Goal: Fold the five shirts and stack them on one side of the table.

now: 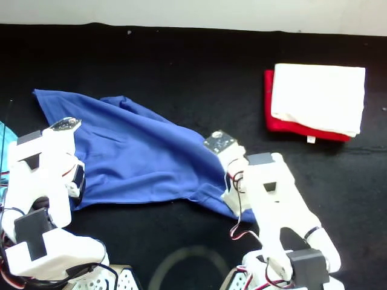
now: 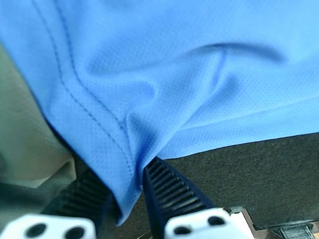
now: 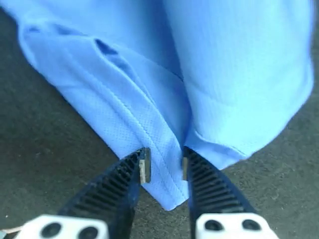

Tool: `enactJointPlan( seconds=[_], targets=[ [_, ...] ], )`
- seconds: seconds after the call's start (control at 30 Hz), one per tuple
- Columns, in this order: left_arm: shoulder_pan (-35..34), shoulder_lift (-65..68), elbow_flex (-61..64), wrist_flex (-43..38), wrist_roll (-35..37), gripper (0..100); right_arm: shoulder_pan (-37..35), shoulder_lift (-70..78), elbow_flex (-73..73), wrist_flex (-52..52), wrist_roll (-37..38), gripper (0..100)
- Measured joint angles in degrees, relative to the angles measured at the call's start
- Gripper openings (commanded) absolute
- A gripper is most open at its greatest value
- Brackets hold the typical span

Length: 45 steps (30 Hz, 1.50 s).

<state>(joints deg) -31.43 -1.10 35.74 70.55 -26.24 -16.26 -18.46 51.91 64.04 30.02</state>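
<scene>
Together, grippers [image 2: 130, 184] [image 3: 163, 167] clamp the blue shirt [image 1: 139, 157] at edges.

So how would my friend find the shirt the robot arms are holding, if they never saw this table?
Look at the black cloth-covered table. Away from the folded white shirt stacked on the folded red shirt at one side, a big blue mesh-fabric shirt lies spread out and wrinkly. It is the unfolded one pinched at its edges by the left gripper and right gripper.
</scene>
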Motion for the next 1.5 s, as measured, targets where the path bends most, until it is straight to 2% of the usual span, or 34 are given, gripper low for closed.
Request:
enactJointPlan(
  seconds=[0.3,0.5,0.63,0.93,1.0,1.2,1.5],
  targets=[
    [0.0,0.0,0.0,0.0,0.0,1,-9.32,0.09,0.0,10.64,0.0,5.9],
    [0.0,0.0,0.0,0.0,0.0,1,-14.86,-6.86,0.0,14.15,0.0,6.0],
    [0.0,0.0,0.0,0.0,0.0,1,-13.63,-11.08,0.0,14.15,-0.35,6.3],
    [0.0,0.18,0.0,-1.14,0.0,1,-1.23,-13.01,0.0,12.66,-0.35,6.3],
    [0.0,0.18,0.0,-1.32,0.0,1,-0.97,-13.01,0.09,12.66,-0.35,9.2],
    [0.0,0.18,0.0,-1.32,0.0,1,-2.9,-13.01,6.07,11.43,-0.35,29.8],
    [0.0,0.18,0.0,-1.32,0.0,1,-3.43,-13.01,16.26,-1.67,-0.35,28.1]
  ],
)
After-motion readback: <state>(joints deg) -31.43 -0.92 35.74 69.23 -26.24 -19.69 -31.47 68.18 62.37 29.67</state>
